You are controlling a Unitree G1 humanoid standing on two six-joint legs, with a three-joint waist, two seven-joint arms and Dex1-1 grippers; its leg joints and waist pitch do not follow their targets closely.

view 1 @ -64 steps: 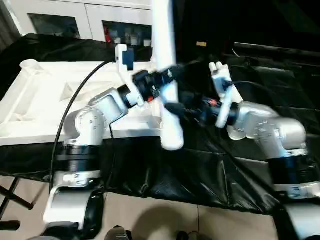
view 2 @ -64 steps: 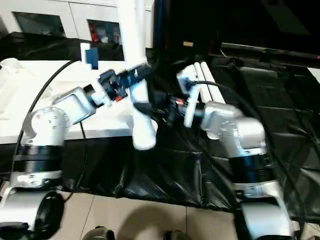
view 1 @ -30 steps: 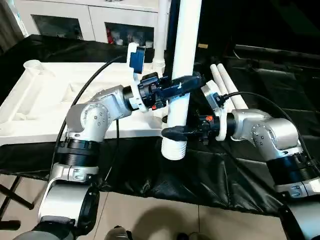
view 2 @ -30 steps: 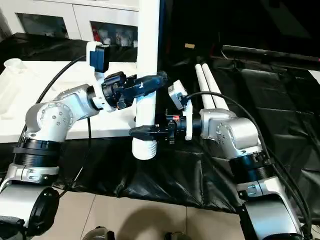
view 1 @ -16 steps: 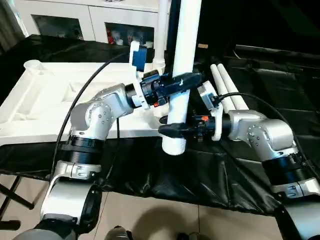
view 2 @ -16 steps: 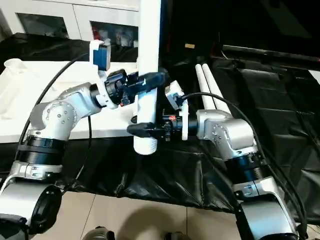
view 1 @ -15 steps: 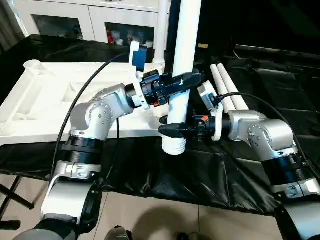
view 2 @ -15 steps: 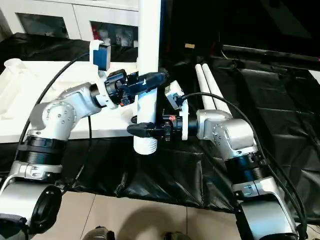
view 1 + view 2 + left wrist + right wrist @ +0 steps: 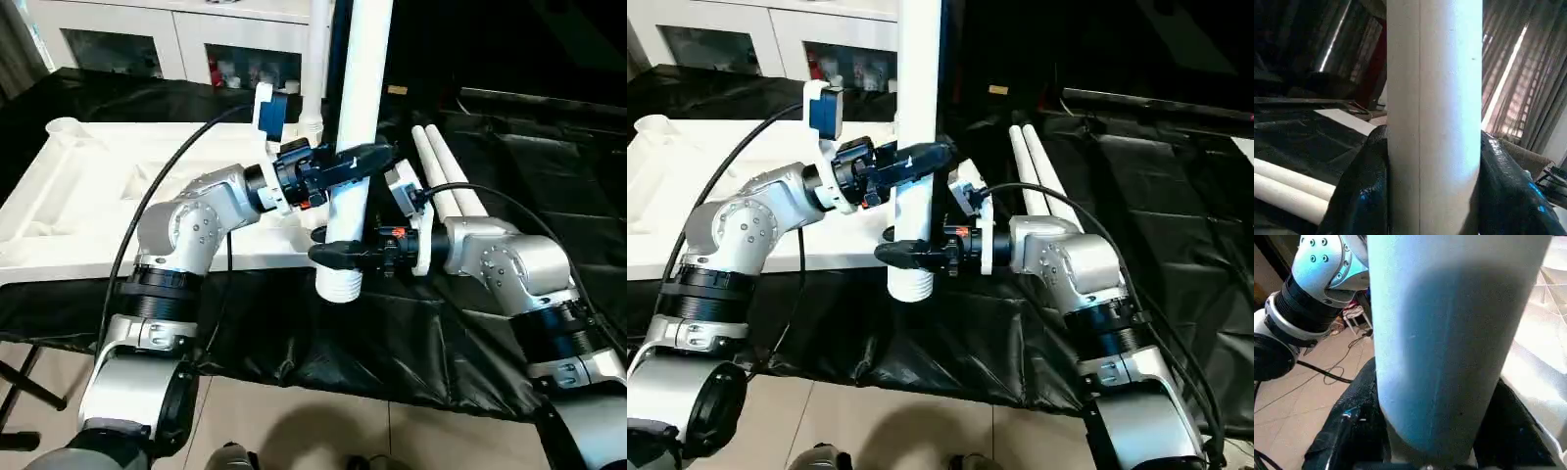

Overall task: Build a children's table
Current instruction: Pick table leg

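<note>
i have one leg (image 9: 361,117) standing near upright in the air, just in front of the near edge of the tabletop (image 9: 88,186), which lies on the black-draped bench with its rim and sockets facing up. my left gripper (image 9: 355,162) is clamped on the tube at mid-height, a black finger on each side of it in the left wrist view, and my right gripper (image 9: 338,257) is clamped on it lower down, close above the ribbed bottom end. a second leg already stands in the far corner socket (image 9: 315,59), and two spare legs (image 9: 443,171) lie side by side on the cloth beyond my right arm. as i judge it, the step is to carry this leg over a near corner socket and seat it. to do that well i want both grips to move as one, so the tube does not twist between them; i'd keep it plumb, since a tilt would make the end catch on the socket lip. i'd line the ribbed end up over the socket before lowering, then press straight down with the upper grip while the lower one only steers. i cannot tell from here which socket is nearest, as my arms hide that edge, so i'd lean to check first. the cable (image 9: 162,186) over my left arm could snag.
</note>
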